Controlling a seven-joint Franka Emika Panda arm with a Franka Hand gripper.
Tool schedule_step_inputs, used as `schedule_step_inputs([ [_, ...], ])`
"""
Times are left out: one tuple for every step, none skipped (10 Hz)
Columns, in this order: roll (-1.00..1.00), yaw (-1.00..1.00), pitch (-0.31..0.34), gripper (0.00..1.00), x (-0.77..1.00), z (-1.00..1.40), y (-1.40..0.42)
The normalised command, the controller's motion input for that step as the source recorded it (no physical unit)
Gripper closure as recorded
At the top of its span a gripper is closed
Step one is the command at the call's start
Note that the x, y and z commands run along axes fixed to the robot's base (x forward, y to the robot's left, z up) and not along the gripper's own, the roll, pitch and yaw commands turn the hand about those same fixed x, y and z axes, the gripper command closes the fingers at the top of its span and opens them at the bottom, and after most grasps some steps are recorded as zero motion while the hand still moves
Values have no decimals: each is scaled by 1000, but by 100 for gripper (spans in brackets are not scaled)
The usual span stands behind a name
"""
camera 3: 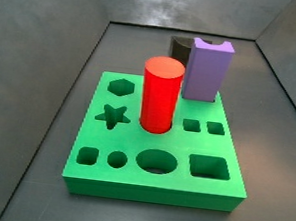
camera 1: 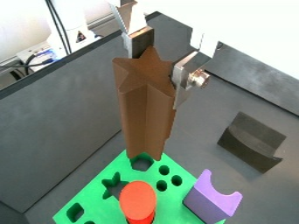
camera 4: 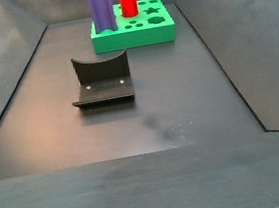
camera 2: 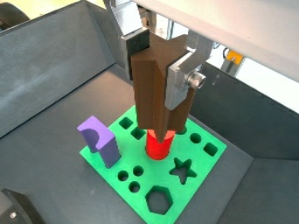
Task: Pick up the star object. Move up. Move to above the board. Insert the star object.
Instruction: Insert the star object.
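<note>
In both wrist views the end effector point(camera 1: 158, 61) is clamped on the one star object point(camera 1: 145, 101), a brown ridged prism hanging upright above the board point(camera 1: 103, 185); the prism hides part of the board beneath it, and its lower end cannot be judged against the holes. Neither side view shows the end effector, and only the tip of the star object shows, at the top edge of one of them. There is one green board, one red cylinder point(camera 3: 161, 95) standing in a round hole, and one purple notched block point(camera 3: 208, 68) upright at the board's edge. The star-shaped hole point(camera 3: 111, 116) is empty. One dark fixture point(camera 4: 100, 81) stands on the tabletop point(camera 4: 173, 120), well apart from the board.
</note>
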Motion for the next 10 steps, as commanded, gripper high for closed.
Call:
schedule_step_inputs([
  [-1, -97, -26, 100, -186, 0, 131],
  [0, -106, -33, 100, -234, -9, 149],
  [-3, -109, -44, 100, -220, -66, 131],
  [0, -111, -24, 100, -183, -80, 123],
  [0, -157, -27, 100, -206, -89, 43],
  [0, -177, -47, 100, -229, -114, 0],
  [4, -234, -60, 100, -326, -177, 0],
  [10, -249, -64, 100, -400, -171, 0],
  [0, -183, -60, 100, -226, -146, 0],
  [0, -137, -56, 100, -131, -203, 0],
])
